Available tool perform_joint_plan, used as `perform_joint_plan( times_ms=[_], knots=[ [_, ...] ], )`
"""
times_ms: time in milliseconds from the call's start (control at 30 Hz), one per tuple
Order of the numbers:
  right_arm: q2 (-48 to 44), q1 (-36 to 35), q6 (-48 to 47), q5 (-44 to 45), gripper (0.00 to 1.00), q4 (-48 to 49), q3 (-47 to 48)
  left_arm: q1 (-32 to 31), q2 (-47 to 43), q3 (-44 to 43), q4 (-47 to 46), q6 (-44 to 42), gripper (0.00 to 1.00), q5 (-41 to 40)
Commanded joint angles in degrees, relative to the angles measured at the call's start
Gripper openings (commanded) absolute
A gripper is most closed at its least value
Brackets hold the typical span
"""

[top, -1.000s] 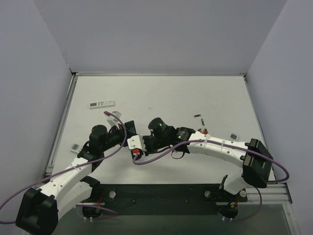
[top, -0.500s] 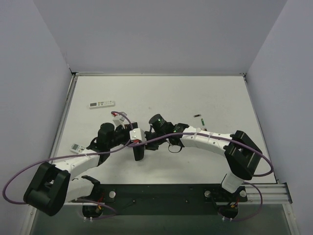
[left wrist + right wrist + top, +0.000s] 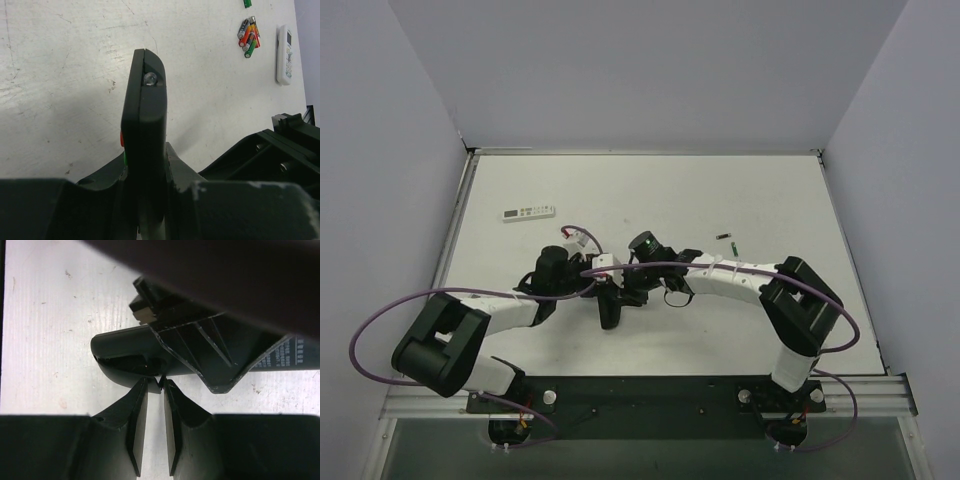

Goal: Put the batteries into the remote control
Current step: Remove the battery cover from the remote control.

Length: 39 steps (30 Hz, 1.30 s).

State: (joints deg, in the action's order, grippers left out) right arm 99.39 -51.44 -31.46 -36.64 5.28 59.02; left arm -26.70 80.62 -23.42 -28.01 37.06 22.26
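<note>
Left end effector (image 3: 146, 167) clamps firmly, while right end effector (image 3: 155, 390) fingers sit almost together.

Left arm (image 3: 510, 308) and right arm (image 3: 740, 280) block centre; table (image 3: 650, 190) is open toward 12 o'clock, white remote (image 3: 528, 212) at 10.

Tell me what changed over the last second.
Both arms' elbows swung forward and inward, the left one most. The left gripper, clamped on the black remote, edged forward toward the right gripper, which also moved. The long white remote and the two loose batteries beyond stayed put.
</note>
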Motion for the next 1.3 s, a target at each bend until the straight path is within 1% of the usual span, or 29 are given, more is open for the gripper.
perform_joint_plan(
  times_ms=[0, 133, 300, 500, 633, 833, 867, 933, 967, 1033, 1067, 1100, 1167, 1200, 1233, 1267],
  knots=[
    [2.5, 0.8, 4.7, -2.6, 0.15, 1.7, 0.3, -0.7, 0.4, -3.4, -0.8, -3.6, 0.00, -5.4],
    [3.2, 1.8, 7.2, -1.1, 0.15, 3.2, -0.1, -1.3, -0.2, -4.5, 5.1, -4.6, 0.00, -8.5],
    [2.8, 2.8, 10.5, -0.5, 0.15, 4.7, -0.3, -1.5, -1.3, -4.7, 8.1, -4.4, 0.00, -11.6],
    [3.2, 3.3, 12.3, 0.9, 0.16, 5.0, 0.0, -1.7, -3.2, -6.1, 15.5, -4.9, 0.00, -16.6],
    [1.4, 3.6, 16.3, 1.0, 0.18, 6.9, -0.9, -1.7, -4.5, -5.5, 16.1, -5.0, 0.00, -17.3],
    [-1.7, 4.6, 21.5, 0.4, 0.34, 10.4, -2.3, -1.7, -3.4, -4.8, 14.5, -3.6, 0.00, -16.2],
    [-2.1, 4.9, 23.3, 0.4, 0.38, 11.5, -2.7, -1.6, -3.3, -4.8, 14.3, -3.3, 0.00, -16.0],
    [-3.2, 5.3, 24.5, 0.5, 0.43, 11.9, -3.3, -1.6, -3.4, -4.8, 14.5, -3.2, 0.00, -16.1],
    [-3.5, 5.8, 25.4, 0.3, 0.48, 12.9, -4.2, -1.6, -3.4, -4.9, 14.4, -3.1, 0.00, -16.2],
    [-4.1, 6.6, 27.8, -0.4, 0.53, 14.5, -5.4, -1.6, -3.9, -4.7, 14.3, -3.0, 0.00, -16.2],
    [-4.3, 7.5, 29.8, -1.6, 0.58, 16.5, -6.4, -1.6, -4.1, -4.5, 14.2, -3.0, 0.00, -16.0],
    [-4.6, 8.0, 36.2, -1.8, 0.62, 17.9, -6.9, -1.6, -4.3, -4.2, 13.7, -2.8, 0.00, -15.8],
    [-4.7, 8.8, 43.3, -1.2, 0.68, 22.4, -8.4, -1.5, -4.9, -3.5, 12.6, -1.9, 0.00, -15.3],
    [-5.1, 9.4, 51.2, 0.1, 0.71, 23.6, -9.8, -1.5, -5.1, -2.8, 11.6, -1.4, 0.00, -15.1],
    [-5.3, 9.7, 54.5, 1.0, 0.73, 24.3, -10.4, -1.5, -5.5, -2.3, 11.0, -0.4, 0.00, -15.0],
    [-5.4, 9.8, 58.1, 1.9, 0.79, 25.2, -10.9, -1.4, -5.6, -2.0, 10.3, 0.1, 0.00, -14.8]
  ],
)
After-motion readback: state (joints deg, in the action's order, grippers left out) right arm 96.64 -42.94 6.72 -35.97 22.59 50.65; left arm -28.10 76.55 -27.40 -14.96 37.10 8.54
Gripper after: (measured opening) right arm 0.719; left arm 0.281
